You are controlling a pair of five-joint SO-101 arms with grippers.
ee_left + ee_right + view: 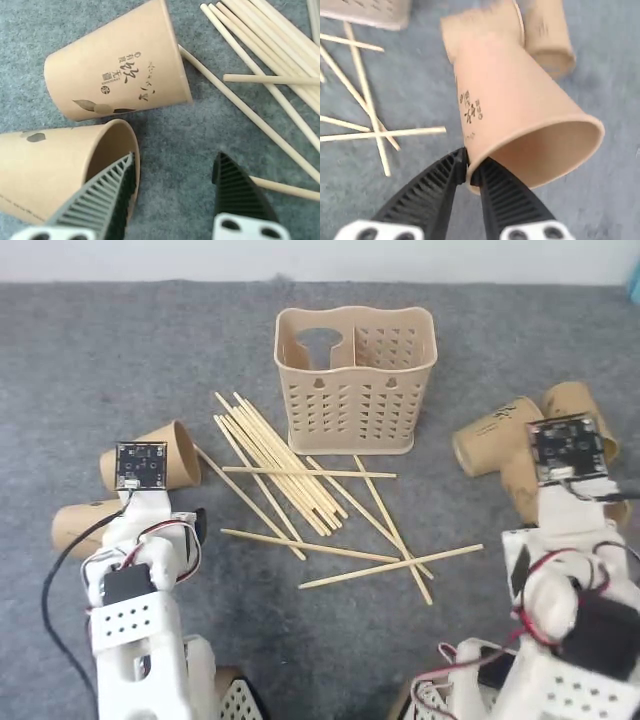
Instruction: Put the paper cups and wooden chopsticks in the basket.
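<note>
Fingers of the right gripper (468, 167) are closed on the rim of a paper cup (520, 115), a thin-edge hold suited to lifting it. The left gripper (175, 167) stands wide, one finger at the mouth of a lying cup (50, 165), probably lining up the same pinch. In the high view wooden chopsticks (300, 490) sprawl mid-frame below the basket (355, 380), upper centre, awaiting both.

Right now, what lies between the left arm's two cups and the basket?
Wooden chopsticks, loosely piled on the grey mat, fill that stretch in the high view, between the cups and the basket.
</note>
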